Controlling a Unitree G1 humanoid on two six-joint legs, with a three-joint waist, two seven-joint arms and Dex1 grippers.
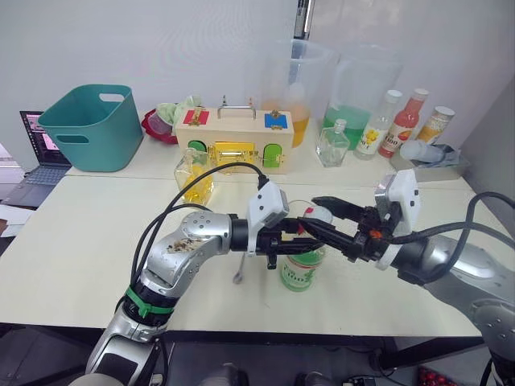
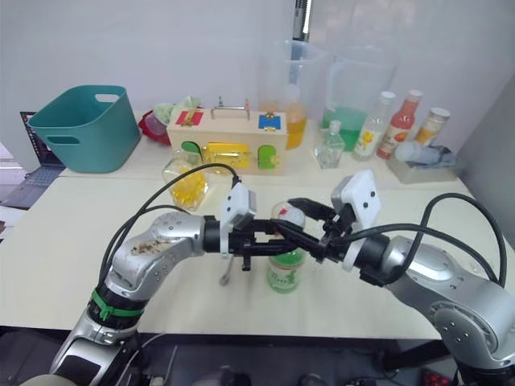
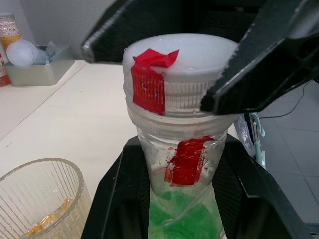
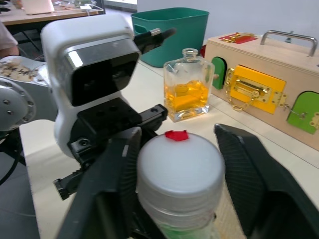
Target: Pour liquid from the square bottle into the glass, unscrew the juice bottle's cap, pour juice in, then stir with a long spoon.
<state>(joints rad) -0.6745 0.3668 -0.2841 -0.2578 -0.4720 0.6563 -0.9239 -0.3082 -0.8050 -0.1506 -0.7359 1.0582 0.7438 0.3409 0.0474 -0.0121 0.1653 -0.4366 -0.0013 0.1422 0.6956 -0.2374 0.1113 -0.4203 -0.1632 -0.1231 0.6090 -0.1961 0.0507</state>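
Grippers meet at mid-frame over the juice bottle (image 1: 301, 272), which stands upright near the table's (image 1: 96, 265) front edge, just right of centre. Left gripper (image 3: 169, 194) has its fingers closed around the bottle's clear neck below the cap (image 3: 180, 69), steadying it. Right gripper (image 4: 180, 164) reaches in from the right, its fingers spread to either side of the cap; in the right wrist view one finger sits against the cap's side while the other stands a little off it, so the hold looks not yet closed. Red tape marks both cap and neck.

Glass (image 3: 41, 199), at lower left of the left wrist view just beside the bottle, has a little yellow liquid in its base. Square bottle (image 1: 195, 178) stands upper left of the grippers, amber liquid inside, in front of the wooden box (image 1: 233, 137). Spoon (image 1: 239, 269) lies on the table under the left arm.

Risk from here, as it appears: if the right fingers close off-centre they may slip round the ribbed cap without turning it. A weak hold on the neck would let the whole bottle spin or tip toward the glass, spilling juice once the cap loosens.
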